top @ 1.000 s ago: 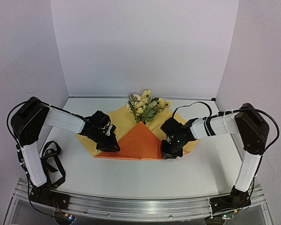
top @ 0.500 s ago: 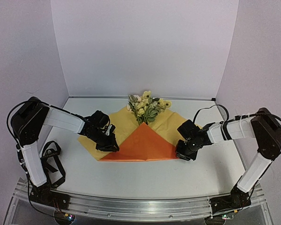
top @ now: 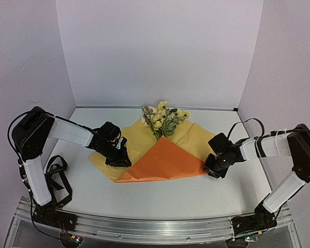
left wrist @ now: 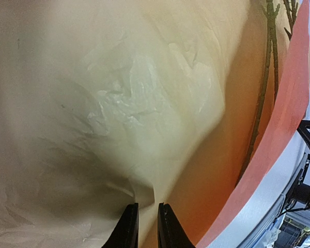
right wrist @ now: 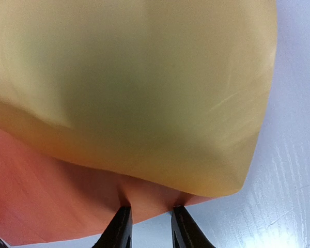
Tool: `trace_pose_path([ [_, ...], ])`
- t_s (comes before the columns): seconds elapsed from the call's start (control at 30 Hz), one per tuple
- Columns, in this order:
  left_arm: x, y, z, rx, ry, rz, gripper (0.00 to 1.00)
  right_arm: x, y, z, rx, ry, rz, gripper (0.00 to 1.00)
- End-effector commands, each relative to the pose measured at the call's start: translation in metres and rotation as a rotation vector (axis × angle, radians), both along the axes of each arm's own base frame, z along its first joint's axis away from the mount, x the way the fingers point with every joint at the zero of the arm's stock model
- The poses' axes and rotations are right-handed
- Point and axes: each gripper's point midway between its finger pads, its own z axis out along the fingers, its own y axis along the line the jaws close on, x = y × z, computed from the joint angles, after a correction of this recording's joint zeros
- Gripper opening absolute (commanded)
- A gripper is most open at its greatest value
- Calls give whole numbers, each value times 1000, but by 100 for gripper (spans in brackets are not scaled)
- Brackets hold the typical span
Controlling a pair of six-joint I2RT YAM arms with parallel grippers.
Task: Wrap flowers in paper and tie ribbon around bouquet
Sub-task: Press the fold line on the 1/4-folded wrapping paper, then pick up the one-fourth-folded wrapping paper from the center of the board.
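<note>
- The right gripper (top: 215,169) is low on the right of the top view. Its fingers are apart. The orange edge of the paper (top: 163,161) lies between the tips and is not squeezed, so that side can rest.
- The left gripper (top: 121,157), left of the middle, is nearly closed. Its tips are just over the pale yellow side of the paper, likely to pull it over.
- The paper lies on the table (top: 160,201) in the middle, with its orange flap folded up to a point.
- The flowers (top: 163,119) lie farthest back, with their heads past the paper's top edge, so they will show once wrapped.
</note>
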Motion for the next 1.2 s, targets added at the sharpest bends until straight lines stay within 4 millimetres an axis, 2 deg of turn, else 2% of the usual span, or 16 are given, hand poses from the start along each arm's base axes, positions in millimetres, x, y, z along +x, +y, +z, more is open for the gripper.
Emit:
trace_pose_path([
  [0.0, 10, -5, 18, -31, -66, -25, 18, -2, -3, 8, 11, -4, -15, 29],
  [0.17, 25, -8, 75, -44, -212, -48, 28, 1, 3, 12, 42, -6, -14, 29],
  [0.27, 23, -11, 105, -44, -284, -68, 31, -1, 1, 16, 43, -19, -19, 29],
  [0.4, 4, -27, 120, -77, -296, -137, 30, -7, -12, 17, 8, -44, -28, 36],
  [0.63, -40, -55, 87, -101, -180, -270, 21, -15, -25, 7, -37, -55, -18, 46],
  [0.7, -48, -58, 76, -96, -156, -292, 19, -14, -27, 5, -38, -71, -20, 48],
  [0.93, -47, -54, 31, -21, -96, -272, 16, 1, -27, -5, 12, -136, -64, 51],
  [1.17, -49, -50, 11, 7, -66, -265, 16, 0, -34, -17, 21, -129, -113, 50],
])
